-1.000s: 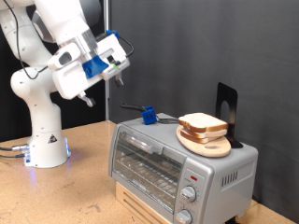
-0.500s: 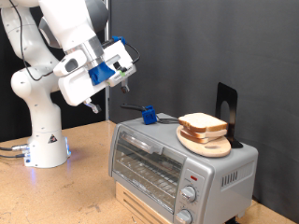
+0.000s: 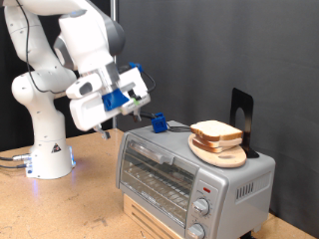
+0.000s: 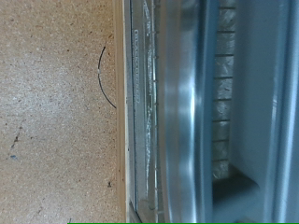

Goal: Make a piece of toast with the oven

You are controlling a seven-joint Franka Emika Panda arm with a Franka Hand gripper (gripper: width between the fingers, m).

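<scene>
White-and-blue two-finger gripper [image 3: 137, 100], jaws wide open, is hanging mid-frame, left of the silver-grey boxy toaster oven [image 3: 189, 174]; pale tan toast slice [image 3: 216, 130] is lying on a round wooden board [image 3: 221, 152] atop it.

Gripper lowers toward the oven

The gripper [image 3: 138, 98] now sits lower and further toward the exterior view's right than before, with the oven [image 3: 189, 175] close below and beside it.

My gripper [image 3: 138, 98] hung above the oven's [image 3: 189, 175] left end in the exterior view; the piece of toast [image 3: 216, 131] lay on a board [image 3: 221, 152] atop its right.
</scene>
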